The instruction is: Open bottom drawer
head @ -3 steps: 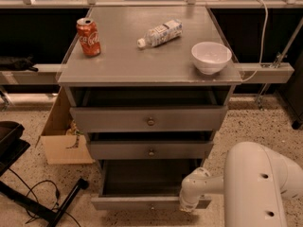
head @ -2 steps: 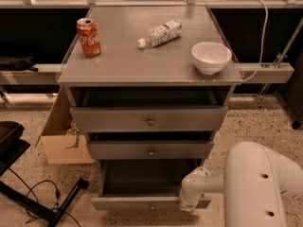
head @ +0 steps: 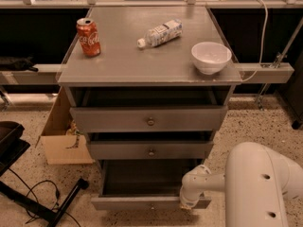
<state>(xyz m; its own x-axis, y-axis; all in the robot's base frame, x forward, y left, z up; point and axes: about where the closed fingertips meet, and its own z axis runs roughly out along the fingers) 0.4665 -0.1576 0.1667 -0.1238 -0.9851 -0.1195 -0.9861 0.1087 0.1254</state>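
Observation:
The grey cabinet has three drawers, each with a small round knob. The bottom drawer (head: 142,202) is pulled well out, its dark inside showing and its slim front low in the camera view. The middle drawer (head: 151,150) and top drawer (head: 149,119) stand slightly out. My gripper (head: 187,203) is at the right end of the bottom drawer's front, at the end of the white arm (head: 255,183) that comes in from the lower right.
On the cabinet top (head: 118,65) stand a red soda can (head: 88,37), a lying plastic bottle (head: 158,33) and a white bowl (head: 211,56). A cardboard box (head: 64,141) sits on the floor at left, with black cables and a stand leg (head: 61,207).

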